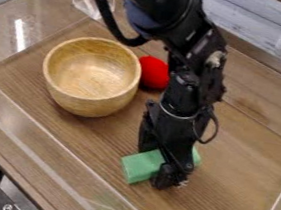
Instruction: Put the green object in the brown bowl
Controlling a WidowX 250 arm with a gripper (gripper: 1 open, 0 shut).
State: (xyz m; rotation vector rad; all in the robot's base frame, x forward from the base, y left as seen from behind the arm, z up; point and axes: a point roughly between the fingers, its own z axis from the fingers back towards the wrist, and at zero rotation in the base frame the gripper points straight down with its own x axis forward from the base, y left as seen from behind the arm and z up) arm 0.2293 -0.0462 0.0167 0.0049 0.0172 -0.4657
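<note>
Lying flat on the bench, green block sits between the open fingers of the end effector, not lifted. Brown bowl near, up-left; red toy beside it.

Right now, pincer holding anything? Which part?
Nothing held. The open pincer straddles the green block around its middle, jaws not yet closed.
</note>
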